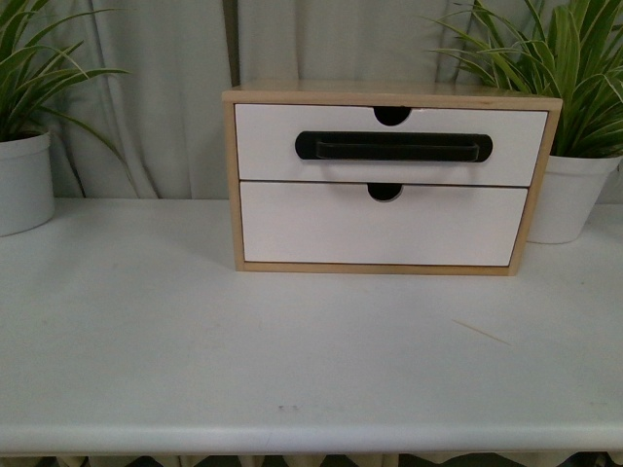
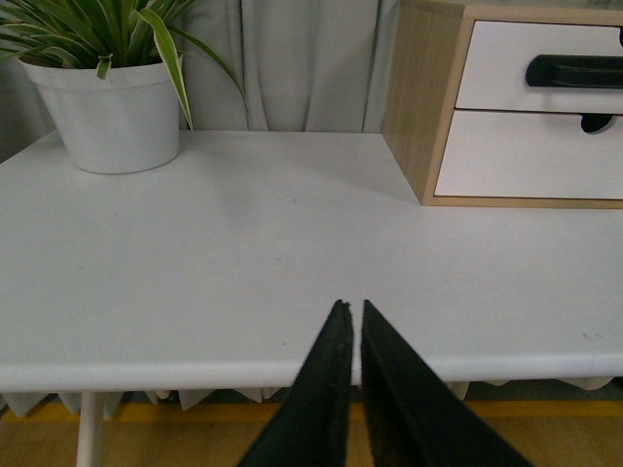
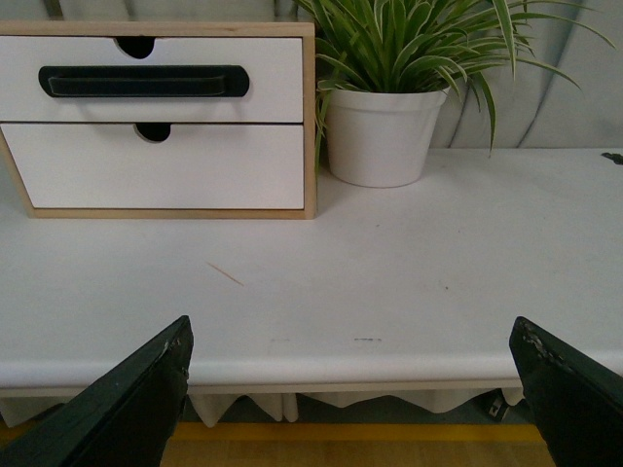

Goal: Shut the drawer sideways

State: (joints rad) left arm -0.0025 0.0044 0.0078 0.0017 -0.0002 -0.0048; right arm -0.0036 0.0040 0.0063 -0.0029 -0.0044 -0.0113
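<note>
The drawer is the upper one in a light wood cabinet at the back middle of the white table. It has a white front, a long black bar handle and a half-round notch in its upper edge. Its front looks wider than the lower one's, but it sits flush with it, shut. It also shows in the left wrist view and the right wrist view. My left gripper is shut and empty over the table's front edge. My right gripper is wide open and empty, also at the front edge. Neither arm shows in the front view.
A plain white lower drawer sits under the handled one. White pots with striped green plants stand left and right of the cabinet. A thin sliver lies on the table at the front right. Grey curtains hang behind.
</note>
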